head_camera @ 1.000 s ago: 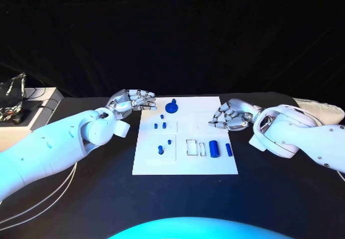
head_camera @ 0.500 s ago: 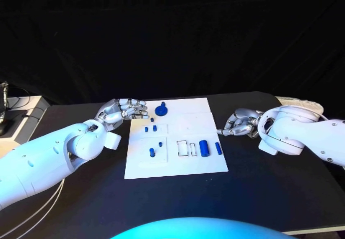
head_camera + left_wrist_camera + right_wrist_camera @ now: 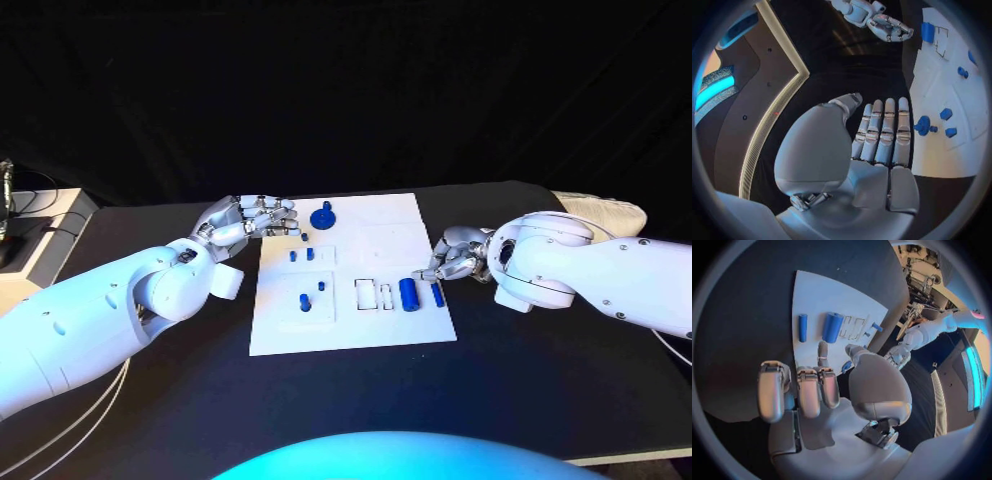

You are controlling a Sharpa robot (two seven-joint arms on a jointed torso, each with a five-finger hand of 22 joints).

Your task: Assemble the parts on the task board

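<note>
Right hand (image 3: 450, 256) sits at the task board's (image 3: 389, 335) right edge, fingers curled shut, holding nothing I can see. Just beside it on the board lie the thick blue cylinder (image 3: 411, 294) and the slim blue pin (image 3: 437, 295), long axes running toward the board's far edge. My left hand (image 3: 254, 217) waits empty, fingers straight, at the board's far left corner, so I judge the right nearer.

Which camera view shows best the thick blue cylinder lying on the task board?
The right wrist view shows the thick blue cylinder best: large and unobstructed, lying beside a thin blue rod. The head view shows it small, near the right hand. The left wrist view shows one blue piece at the task board's far end, probably it.
</note>
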